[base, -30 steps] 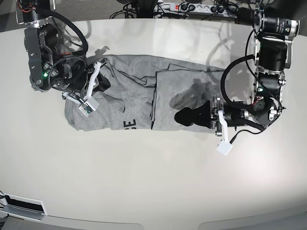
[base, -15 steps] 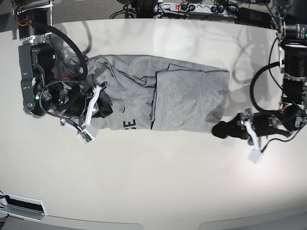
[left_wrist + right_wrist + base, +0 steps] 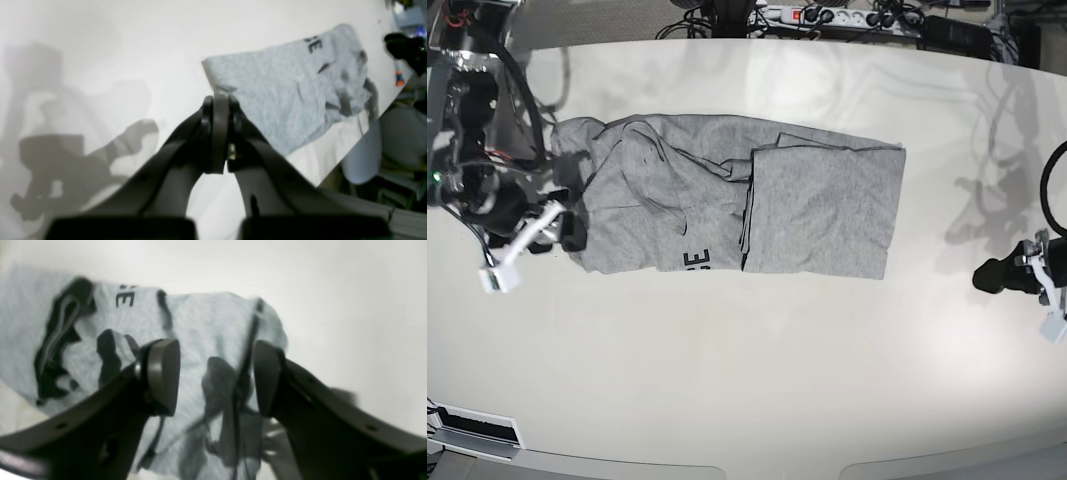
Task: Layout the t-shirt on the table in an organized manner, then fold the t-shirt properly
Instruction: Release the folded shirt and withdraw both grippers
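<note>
Where folded, the t-shirt [image 3: 727, 205] hides most lettering.

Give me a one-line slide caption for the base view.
Partly folded t-shirt on the table, both grippers off it at opposite sides.

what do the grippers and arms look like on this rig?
Both grippers are matte black: left gripper has two curved fingers ending in flat pads, right gripper has rounded dark grey pads. In the base view each wrist carries a white bracket, and black cables loop along the arms.

Power strip [image 3: 842, 17] (cables alongside) [image 3: 689, 22]
</note>
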